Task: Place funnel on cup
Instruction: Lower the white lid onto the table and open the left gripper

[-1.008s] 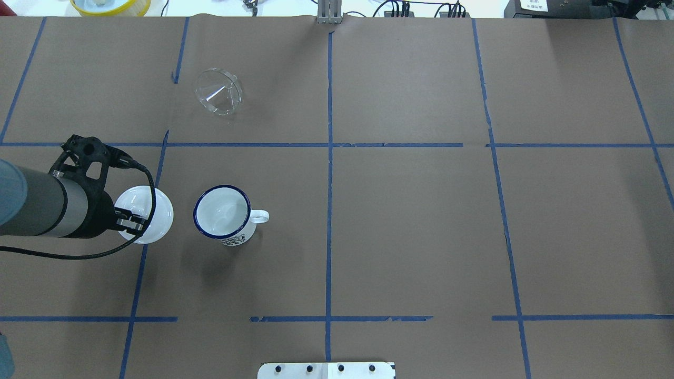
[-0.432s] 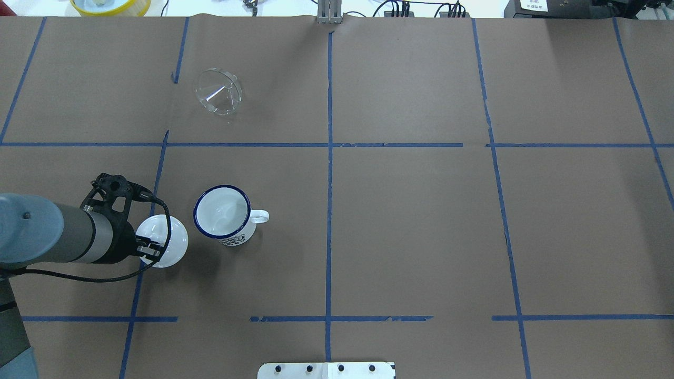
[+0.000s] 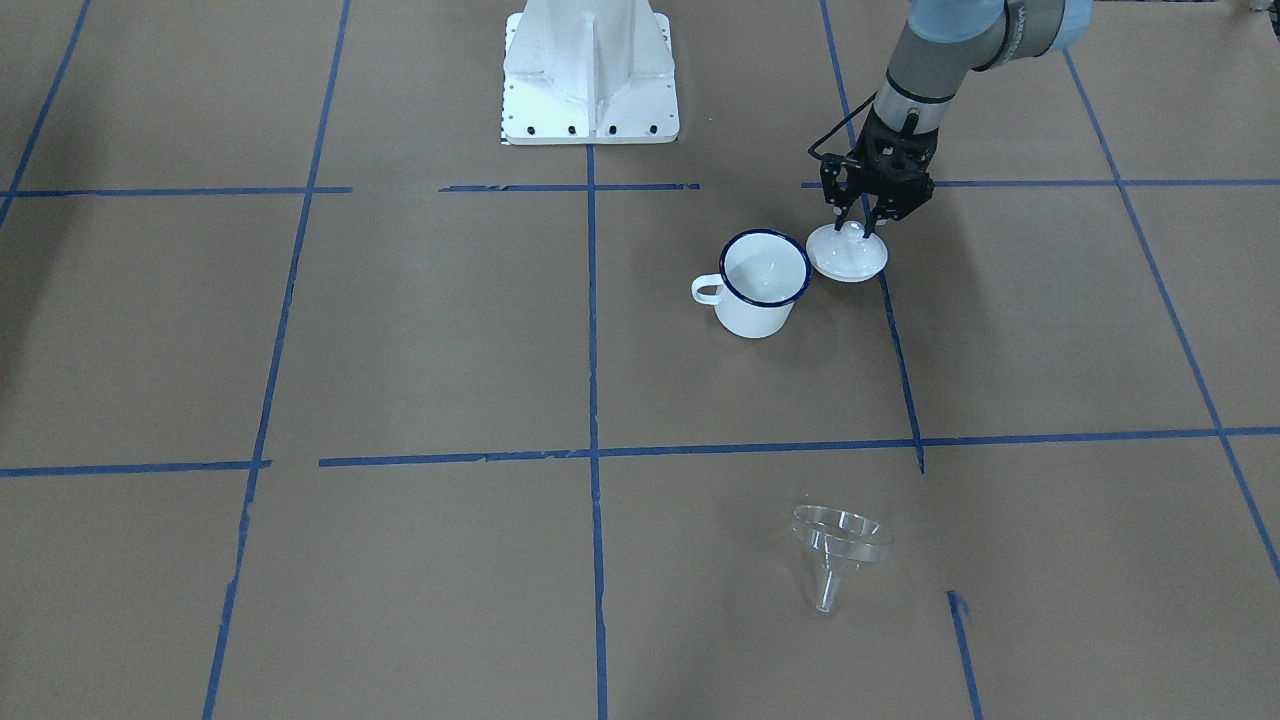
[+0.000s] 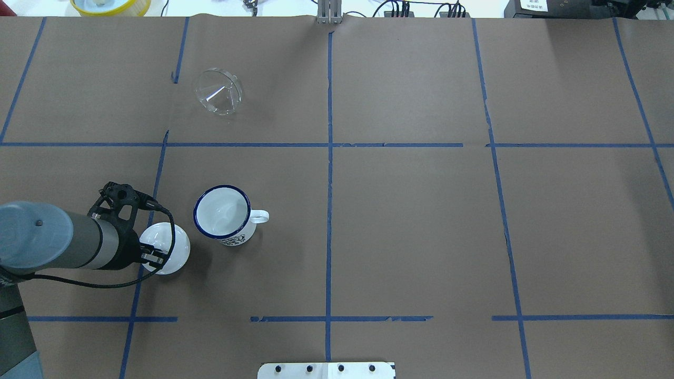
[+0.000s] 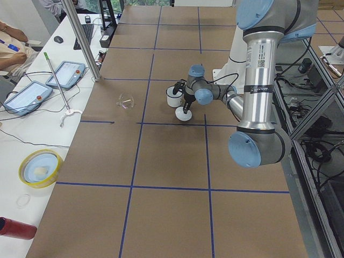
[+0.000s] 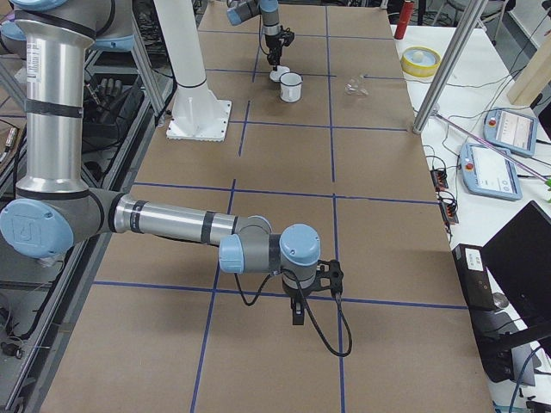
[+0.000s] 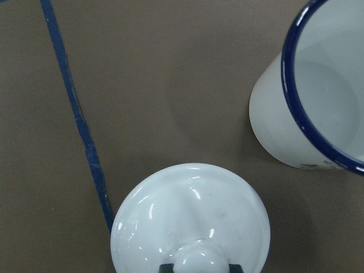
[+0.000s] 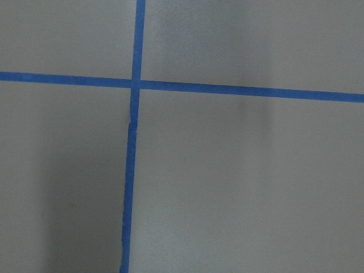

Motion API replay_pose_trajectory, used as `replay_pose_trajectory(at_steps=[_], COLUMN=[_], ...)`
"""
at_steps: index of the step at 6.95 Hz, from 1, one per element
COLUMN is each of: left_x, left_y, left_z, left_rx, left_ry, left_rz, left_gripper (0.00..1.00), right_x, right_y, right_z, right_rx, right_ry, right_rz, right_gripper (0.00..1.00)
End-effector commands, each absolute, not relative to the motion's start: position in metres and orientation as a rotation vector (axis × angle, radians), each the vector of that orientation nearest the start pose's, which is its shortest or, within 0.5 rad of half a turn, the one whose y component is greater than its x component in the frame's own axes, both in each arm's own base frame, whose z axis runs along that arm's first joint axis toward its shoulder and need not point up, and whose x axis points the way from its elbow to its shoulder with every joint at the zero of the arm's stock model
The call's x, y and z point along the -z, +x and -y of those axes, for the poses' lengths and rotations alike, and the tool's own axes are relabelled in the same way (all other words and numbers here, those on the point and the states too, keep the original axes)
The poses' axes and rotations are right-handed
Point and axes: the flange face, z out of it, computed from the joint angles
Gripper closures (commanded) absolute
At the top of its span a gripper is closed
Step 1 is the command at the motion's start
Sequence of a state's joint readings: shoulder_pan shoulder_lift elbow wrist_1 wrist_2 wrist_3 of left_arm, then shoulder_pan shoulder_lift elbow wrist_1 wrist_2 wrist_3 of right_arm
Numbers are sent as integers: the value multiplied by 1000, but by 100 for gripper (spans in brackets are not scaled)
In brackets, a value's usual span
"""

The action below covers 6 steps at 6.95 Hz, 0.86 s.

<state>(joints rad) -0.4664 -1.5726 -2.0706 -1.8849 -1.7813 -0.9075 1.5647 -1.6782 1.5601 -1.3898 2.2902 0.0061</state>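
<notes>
The clear, thin-walled funnel (image 4: pixel 218 91) is lying tilted on its side on the brown paper-covered table (image 4: pixel 410 221), well apart from the cup (image 4: pixel 224 213), with nothing lying between them. The glossy white cup, dark blue at the rim, is standing upright with its mouth uncovered. Just beside it, a smooth domed white lid (image 3: pixel 847 252) is sitting low. The left gripper (image 3: pixel 853 225) is pinching its round knob. The right gripper (image 6: pixel 297 314) is hanging far off, and I cannot tell how its jaws are standing.
</notes>
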Motion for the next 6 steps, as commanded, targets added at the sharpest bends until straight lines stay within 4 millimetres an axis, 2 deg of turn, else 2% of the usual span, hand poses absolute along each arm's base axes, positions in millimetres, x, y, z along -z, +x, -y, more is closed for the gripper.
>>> replay_pose_trajectory(at_steps=[1,2,4,6], left_x=[-399,-401,-399,-397], left_y=[386,387,386,383], left_z=[320,320,321,325], left_rx=[-272,-271,-270,-256], left_ry=[261,259,263,268], left_rz=[-786,-783,-786,-785], left_gripper=[67,63,0,0], right_x=[-700,-700,-700,-700], right_y=[65,65,65,65], right_z=[449,449,449,449], right_rx=[23,23,23,23], right_ry=[56,56,56,56], right_rz=[720,720,720,720], right_gripper=[0,0,0,0])
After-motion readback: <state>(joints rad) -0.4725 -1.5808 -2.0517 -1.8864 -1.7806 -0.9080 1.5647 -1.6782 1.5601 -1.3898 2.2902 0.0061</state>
